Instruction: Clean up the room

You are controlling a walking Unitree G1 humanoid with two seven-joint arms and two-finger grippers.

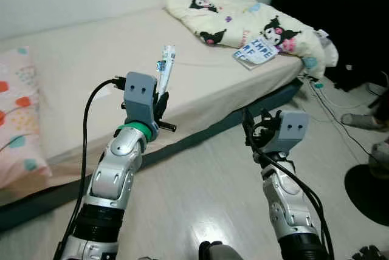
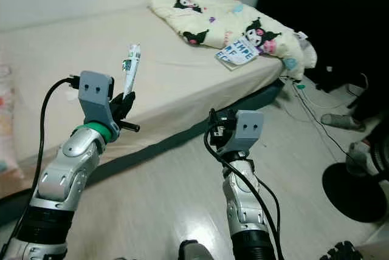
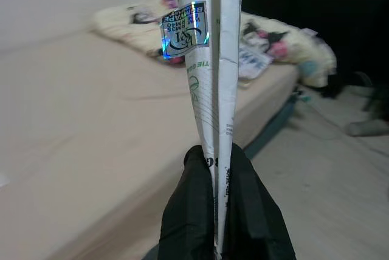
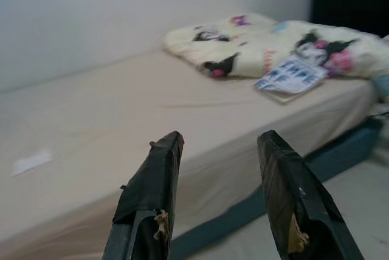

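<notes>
My left gripper [image 1: 161, 104] is shut on a flat white wrapper [image 1: 166, 67] with green print and a shiny sticker, held upright above the bed's near edge. In the left wrist view the wrapper [image 3: 206, 71] rises from between the two black fingers [image 3: 194, 211]. My right gripper [image 1: 252, 127] hangs open over the floor beside the bed, with nothing between its fingers [image 4: 152, 193]. A booklet [image 1: 254, 51] lies on the bed next to a folded cartoon blanket [image 1: 243, 20].
The beige mattress [image 1: 91, 78] sits low on a dark base. A patterned pink pillow [image 1: 15, 120] lies at its left end. Cables [image 1: 331, 105] and a dark round base [image 1: 368, 190] are on the floor at the right. Pale floor lies between my arms.
</notes>
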